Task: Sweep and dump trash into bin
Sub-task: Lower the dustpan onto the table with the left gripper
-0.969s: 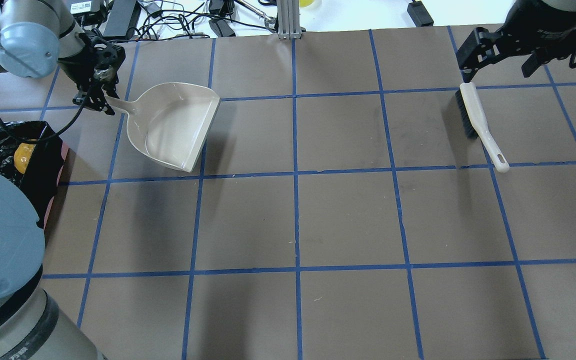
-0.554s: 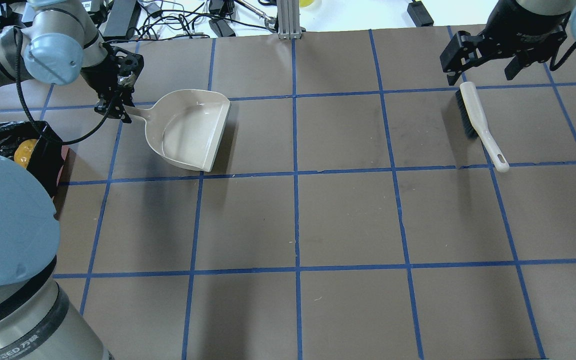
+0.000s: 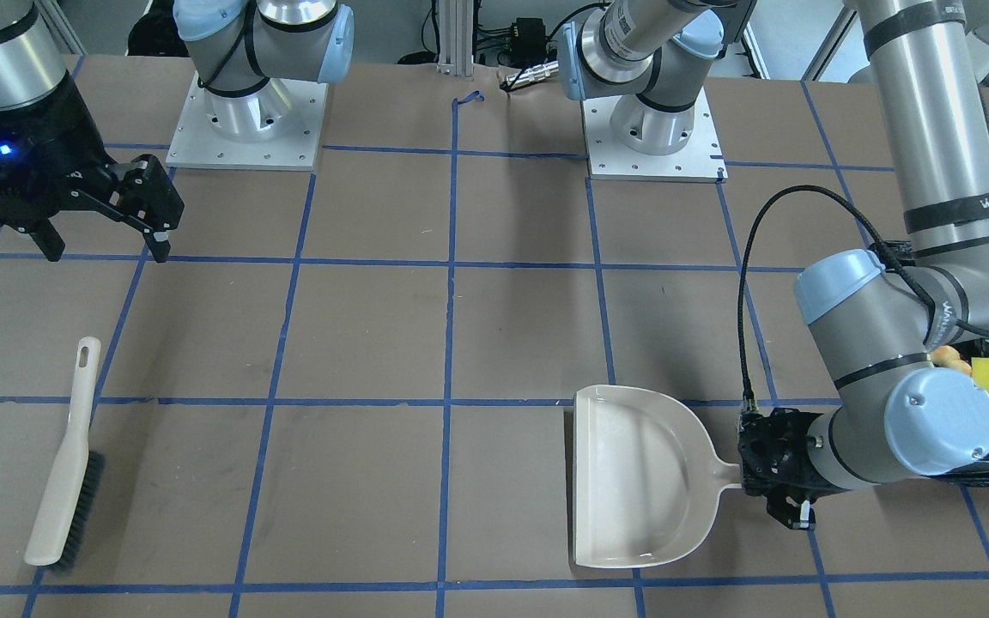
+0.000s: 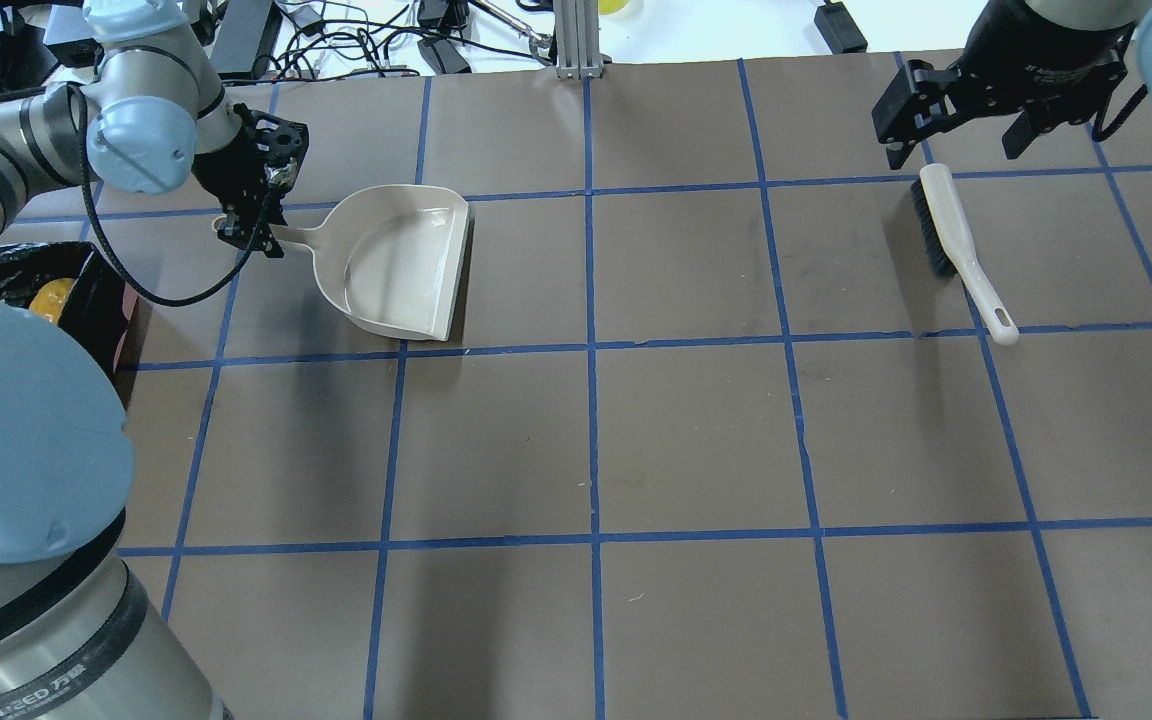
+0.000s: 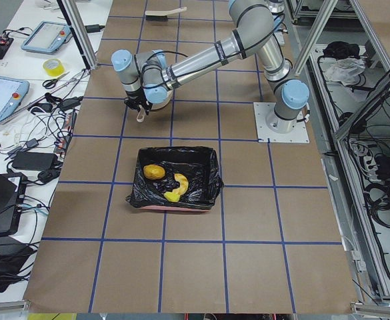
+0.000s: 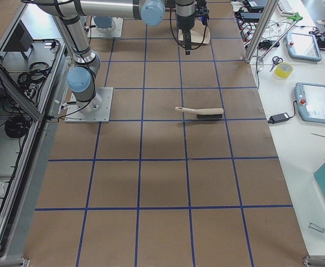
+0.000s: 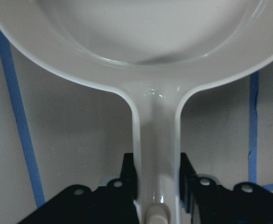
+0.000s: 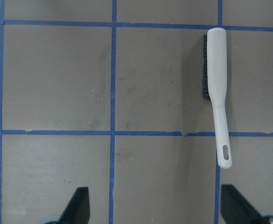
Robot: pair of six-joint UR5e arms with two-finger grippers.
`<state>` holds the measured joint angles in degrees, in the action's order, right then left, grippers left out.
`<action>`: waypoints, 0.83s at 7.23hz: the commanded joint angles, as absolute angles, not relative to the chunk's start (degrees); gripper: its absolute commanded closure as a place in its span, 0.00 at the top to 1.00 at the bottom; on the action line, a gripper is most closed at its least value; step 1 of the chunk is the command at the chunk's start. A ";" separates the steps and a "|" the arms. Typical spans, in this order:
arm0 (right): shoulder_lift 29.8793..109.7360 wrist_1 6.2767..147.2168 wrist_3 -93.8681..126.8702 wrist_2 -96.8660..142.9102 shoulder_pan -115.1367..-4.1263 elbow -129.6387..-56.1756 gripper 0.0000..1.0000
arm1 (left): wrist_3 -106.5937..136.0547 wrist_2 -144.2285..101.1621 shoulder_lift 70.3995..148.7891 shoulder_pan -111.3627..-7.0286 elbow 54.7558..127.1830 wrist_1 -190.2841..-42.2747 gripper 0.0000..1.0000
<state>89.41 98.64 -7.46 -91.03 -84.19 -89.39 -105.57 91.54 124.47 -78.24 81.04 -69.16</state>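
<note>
In the upper left of the overhead view the left jaws are pinching the handle of the beige dustpan, whose pan is held just above the bench with its open lip facing the middle. At the upper right the right jaws are spread wide and hold nothing, above the bristle end of the brush, which lies on the bench. In the left side view the black-lined bin sits mid-frame holding the golden-brown lump, cream half-ring and yellow wedge
</note>
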 commanded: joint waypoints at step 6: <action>89.56 98.26 -6.07 -89.83 -84.20 -89.38 1.00 | -101.88 91.49 124.45 -78.31 82.53 -66.09 0.00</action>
